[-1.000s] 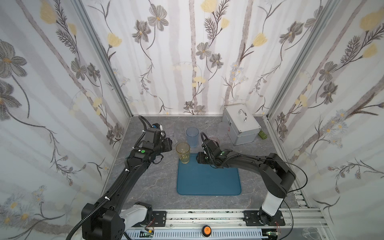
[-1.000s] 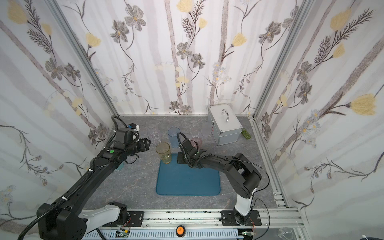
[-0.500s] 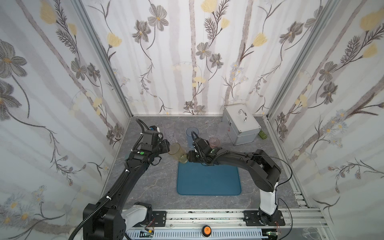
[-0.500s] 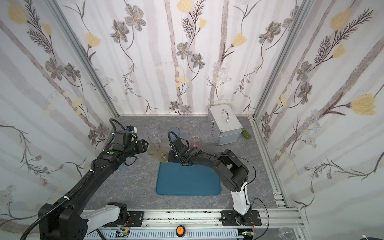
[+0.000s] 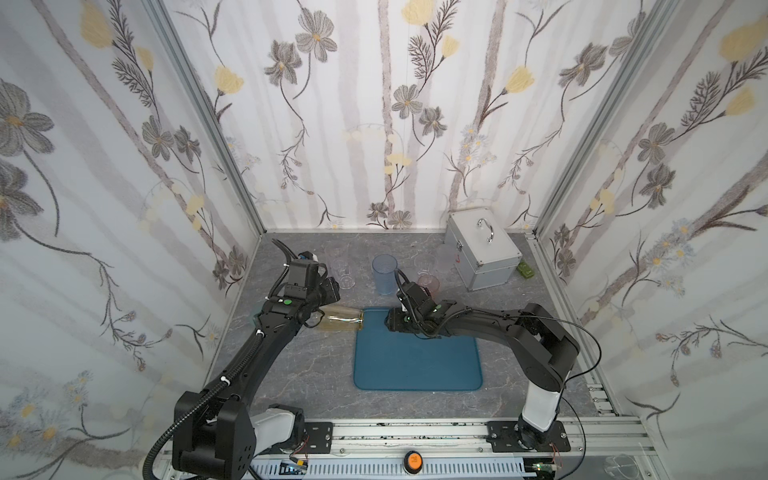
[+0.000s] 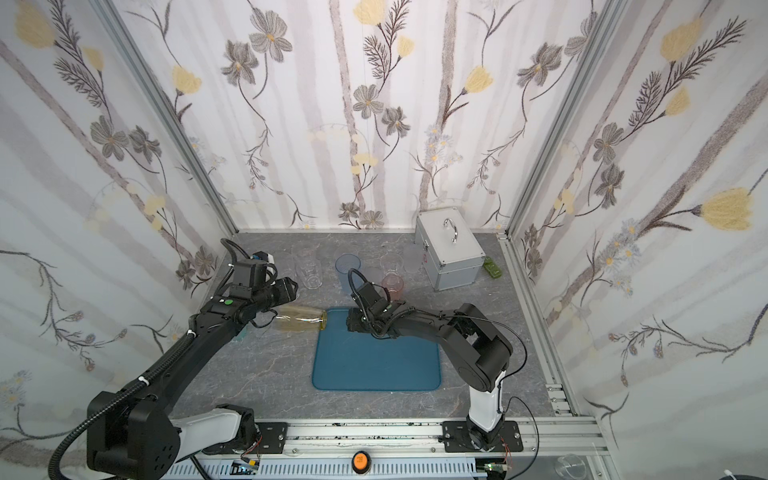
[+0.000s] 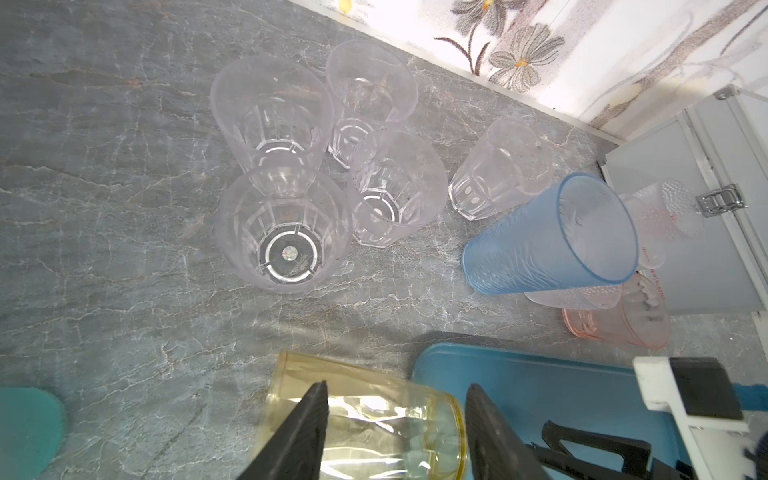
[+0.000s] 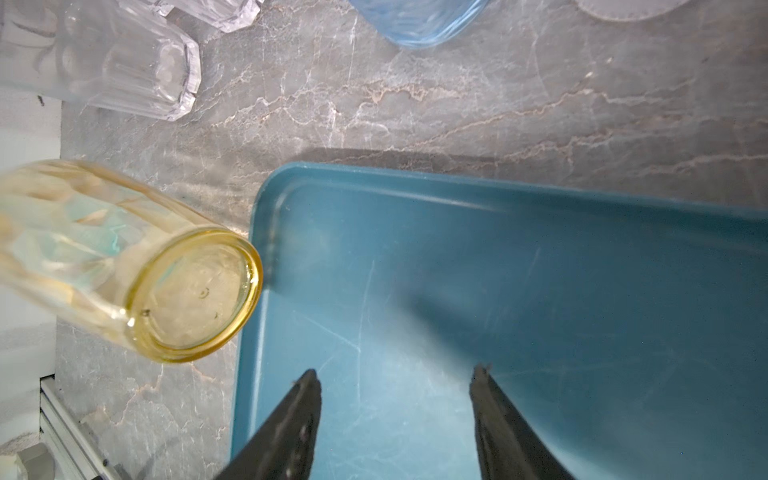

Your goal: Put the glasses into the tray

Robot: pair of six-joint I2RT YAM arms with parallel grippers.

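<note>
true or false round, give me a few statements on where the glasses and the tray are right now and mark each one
1. The amber glass stands upright in the tray. False: it lies on its side on the table, at the tray's far left corner.
2. No glass stands inside the tray. True.
3. The right tool is open over the tray, with nothing between its fingers. True.
4. The blue glass has tipped over. False: it stands upright on the table behind the tray.
</note>
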